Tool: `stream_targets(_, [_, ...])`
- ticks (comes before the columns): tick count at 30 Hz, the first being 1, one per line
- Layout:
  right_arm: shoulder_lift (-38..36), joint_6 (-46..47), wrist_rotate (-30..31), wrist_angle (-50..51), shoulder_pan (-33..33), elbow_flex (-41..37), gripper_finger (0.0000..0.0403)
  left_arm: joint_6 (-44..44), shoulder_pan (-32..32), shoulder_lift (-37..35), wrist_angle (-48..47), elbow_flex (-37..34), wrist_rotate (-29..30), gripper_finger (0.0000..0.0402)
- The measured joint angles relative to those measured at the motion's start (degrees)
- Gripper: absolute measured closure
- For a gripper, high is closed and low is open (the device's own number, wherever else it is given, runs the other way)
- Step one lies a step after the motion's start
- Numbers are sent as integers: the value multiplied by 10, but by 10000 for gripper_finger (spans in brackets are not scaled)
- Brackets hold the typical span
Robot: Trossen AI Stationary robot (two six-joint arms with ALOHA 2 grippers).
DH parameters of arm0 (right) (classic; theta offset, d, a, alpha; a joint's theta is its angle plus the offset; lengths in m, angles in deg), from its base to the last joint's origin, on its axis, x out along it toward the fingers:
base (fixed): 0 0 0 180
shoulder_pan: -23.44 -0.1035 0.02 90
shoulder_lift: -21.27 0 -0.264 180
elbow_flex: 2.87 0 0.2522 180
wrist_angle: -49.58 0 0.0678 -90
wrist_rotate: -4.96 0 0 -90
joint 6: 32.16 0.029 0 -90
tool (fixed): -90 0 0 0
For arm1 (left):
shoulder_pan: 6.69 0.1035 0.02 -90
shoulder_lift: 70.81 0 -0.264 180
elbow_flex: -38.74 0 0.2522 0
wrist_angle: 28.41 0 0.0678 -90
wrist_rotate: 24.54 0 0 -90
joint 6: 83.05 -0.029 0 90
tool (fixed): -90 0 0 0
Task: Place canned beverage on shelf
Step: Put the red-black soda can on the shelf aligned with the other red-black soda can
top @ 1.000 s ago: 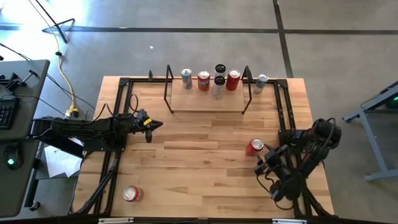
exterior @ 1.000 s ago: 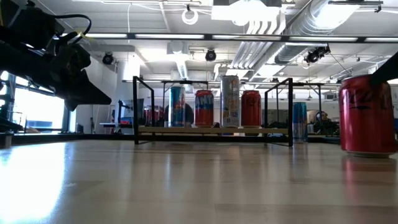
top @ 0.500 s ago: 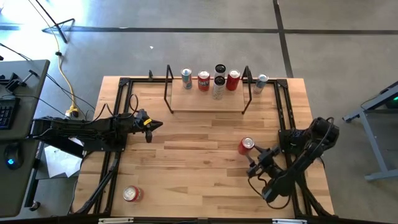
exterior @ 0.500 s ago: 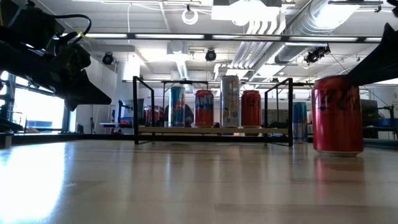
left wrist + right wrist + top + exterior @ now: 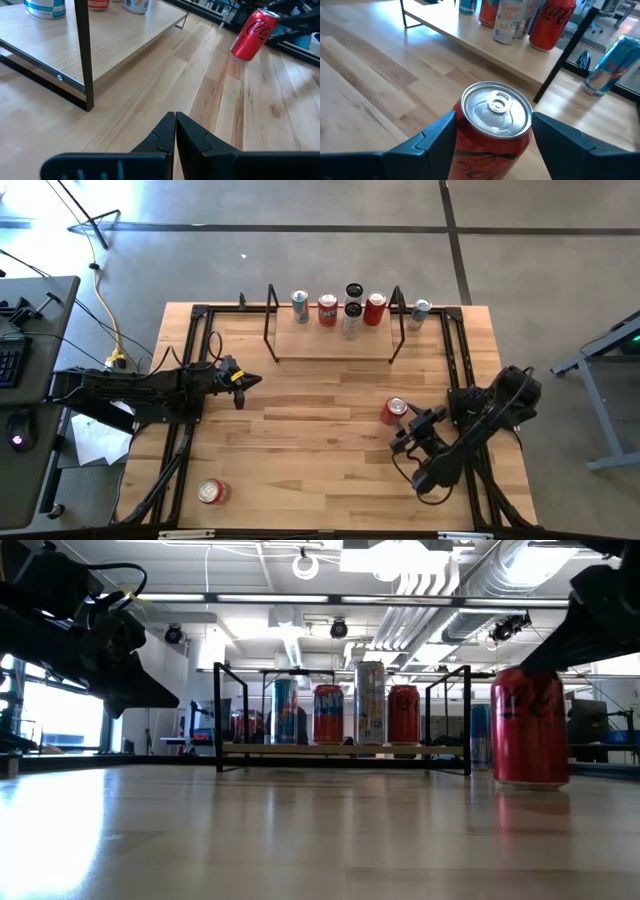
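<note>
Gripping the red can (image 5: 492, 131) upright on the desk (image 5: 320, 440), the right pincer (image 5: 492, 137) sits at five o'clock from the shelf (image 5: 335, 345); crowded shelf cans (image 5: 340, 310) risk collision. Left pincer (image 5: 175, 131) clenched, idle.

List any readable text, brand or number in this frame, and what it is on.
"Coca-Cola" script, partly readable: red can between the right gripper's fingers.
Red can on the shelf: similar script, too partial to read.
Other shelf cans: print too blurred.
Blue can beside the shelf: unreadable.
</note>
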Motion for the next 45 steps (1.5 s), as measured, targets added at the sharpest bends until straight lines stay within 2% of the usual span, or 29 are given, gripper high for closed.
stream_targets(13, [0,-80,40,-70,62,0,162,0,0,0,0,0,0,396])
stream_targets(20, [0,-85,38,-86,91,0,162,0,0,0,0,0,0,396])
stream_targets(25, [0,-145,37,-148,114,0,162,0,0,0,0,0,0,396])
stream_targets(29, [0,-188,9,-182,126,12,163,0,0,0,0,0,0,396])
stream_targets(34, [0,-242,-19,-170,143,55,162,0,0,0,0,0,0,396])
stream_targets(41, [0,-371,-134,-20,176,181,163,0,0,0,0,0,0,396])
stream_targets(45, [0,-441,-180,62,203,272,183,0,0,0,0,0,0,396])
